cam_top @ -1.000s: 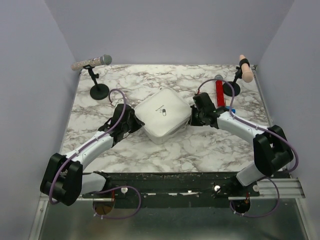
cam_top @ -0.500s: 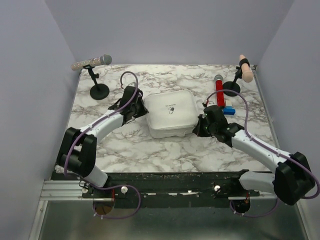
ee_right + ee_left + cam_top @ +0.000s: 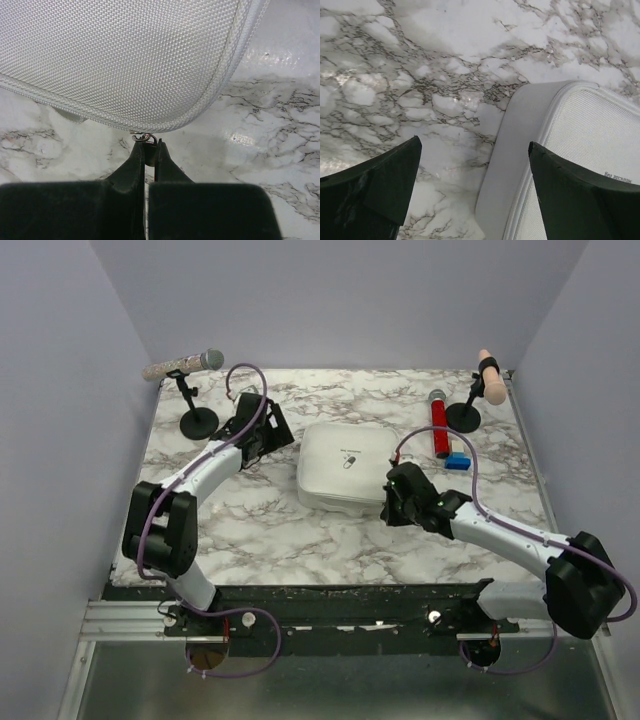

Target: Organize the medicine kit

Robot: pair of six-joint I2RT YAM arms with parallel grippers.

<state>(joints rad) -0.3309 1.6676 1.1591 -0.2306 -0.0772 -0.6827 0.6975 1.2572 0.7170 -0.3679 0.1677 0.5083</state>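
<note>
Marble table, viewed from above: medicine kit lies flat a little right of centre, lid up, small dark pill logo facing up. Left gripper sits off the kit's far-left corner, near it but not touching. In the left wrist view its fingers stand wide apart with nothing between them but bare marble and the kit's rounded corner below, which lies toward the right-hand finger. Right gripper is at the kit's near-right corner. In the right wrist view its fingers are pressed together, tips clamped on the zipper pull, a small metal ring hanging just under the kit's piped edge. Woven grey fabric of the case fills the upper part of that view. Right of the kit, apart from it, a red cylinder lies on its side, with a blue block just beside its near end. Back left, a black stand carries a speckled rod with a grey end, tilted. Back right, a second black stand carries a peach-coloured rod, close to the red cylinder's far end. Whether the zipper is fully run round the case cannot be told
</note>
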